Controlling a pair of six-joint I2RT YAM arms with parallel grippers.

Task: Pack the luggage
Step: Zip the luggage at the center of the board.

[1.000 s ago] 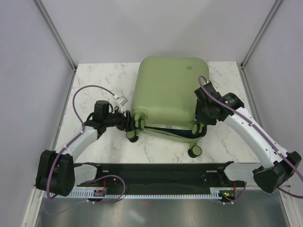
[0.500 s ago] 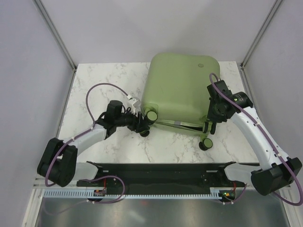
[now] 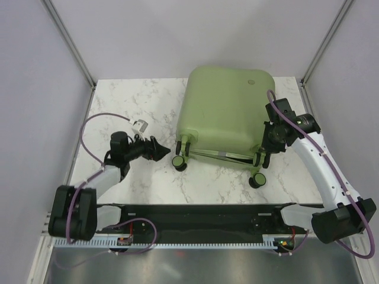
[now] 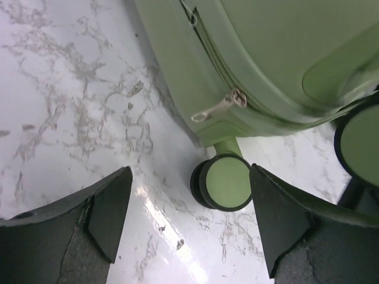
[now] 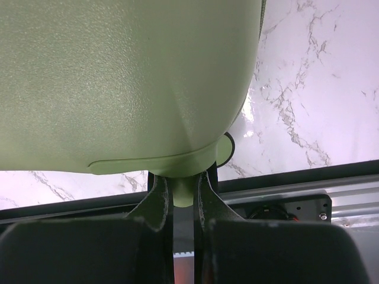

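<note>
- The luggage (image 3: 225, 109) lies flat, shell up, by the far right corner of the table (image 3: 130, 100). Its wheels point at the near edge.
- The right pincer (image 5: 183, 192) is squeezed almost shut on the green wheel leg (image 5: 183, 190) at the luggage's near right corner.
- The left pincer (image 4: 189, 177) is wide open and holds nothing. It sits just beside the near left wheel (image 4: 228, 182), not touching it.
- I think the step is closing the luggage. The lid is down and the zip pull (image 4: 216, 107) hangs by that corner.
- Next, the left pincer likely must pinch that small pull while the right one holds the luggage steady.
</note>
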